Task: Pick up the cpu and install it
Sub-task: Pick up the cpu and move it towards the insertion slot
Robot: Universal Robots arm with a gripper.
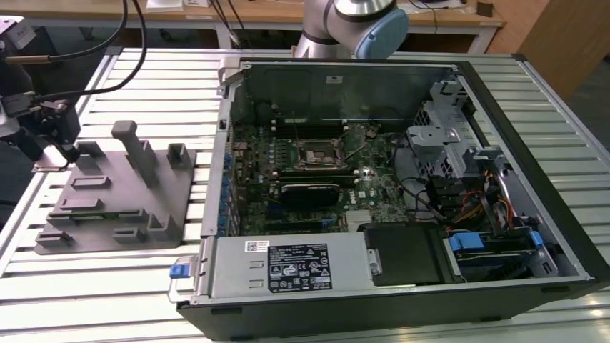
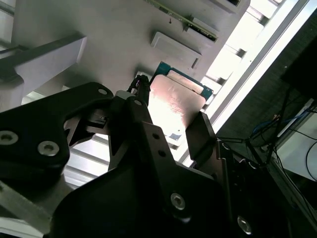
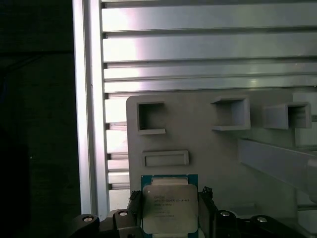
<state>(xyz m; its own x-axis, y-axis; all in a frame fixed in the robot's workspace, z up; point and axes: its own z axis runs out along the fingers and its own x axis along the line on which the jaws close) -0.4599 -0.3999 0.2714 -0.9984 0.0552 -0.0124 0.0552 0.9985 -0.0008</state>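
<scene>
The cpu [image 3: 170, 208] is a flat square chip with a silver top and a green edge. It sits between the two black fingers of my gripper [image 3: 170, 198], which press on its opposite sides. In the second wrist view the cpu [image 2: 177, 101] is held the same way in the gripper [image 2: 171, 119]. It hangs over the far-left corner of the grey fixture block [image 3: 208, 144]. In the exterior view the gripper [image 1: 56, 151] is at the far left, beside the fixture block [image 1: 119, 196]. The motherboard socket [image 1: 315, 152] lies inside the open computer case.
The open computer case [image 1: 533, 143] takes up the exterior view's right, with drive cages, cables and a power supply [image 1: 286, 266]. Upright posts [image 1: 133, 146] rise from the fixture block. The table is ribbed aluminium [image 3: 208, 54]. Cables hang at the exterior view's far left.
</scene>
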